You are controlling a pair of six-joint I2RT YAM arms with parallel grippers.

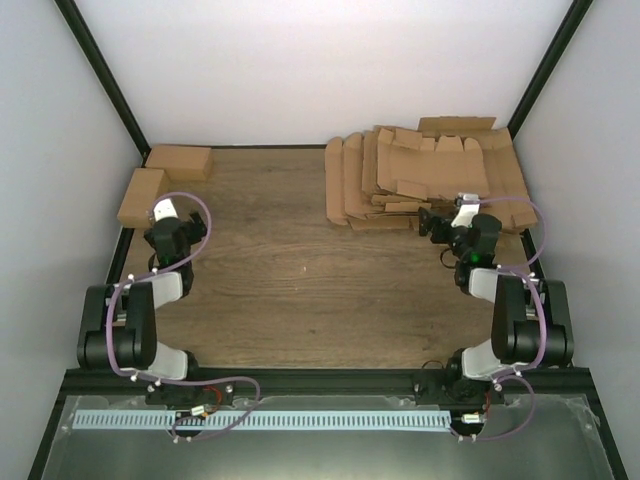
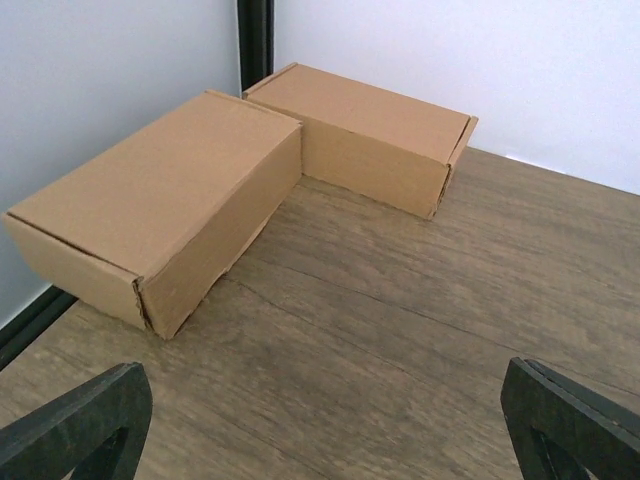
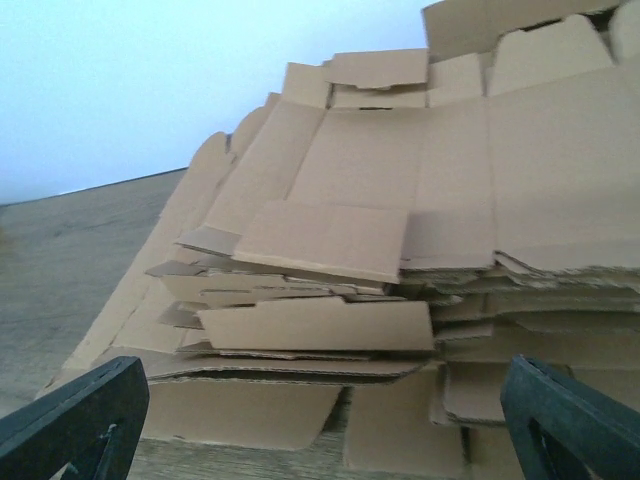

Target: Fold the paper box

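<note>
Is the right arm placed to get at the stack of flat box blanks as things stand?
Probably yes: the right gripper is open and faces the stack of blanks head-on, with nothing visible between them.

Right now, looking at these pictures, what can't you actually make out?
Sheet count in the cardboard stack: the right wrist view cuts it off at top and right; in the top view the layers are too small.
Insides of the nearer box and farther box: left wrist view, closed lids hide them.
The left claw and right claw: each wrist view shows only fingertips; the bottom edge cuts off the rest.
</note>
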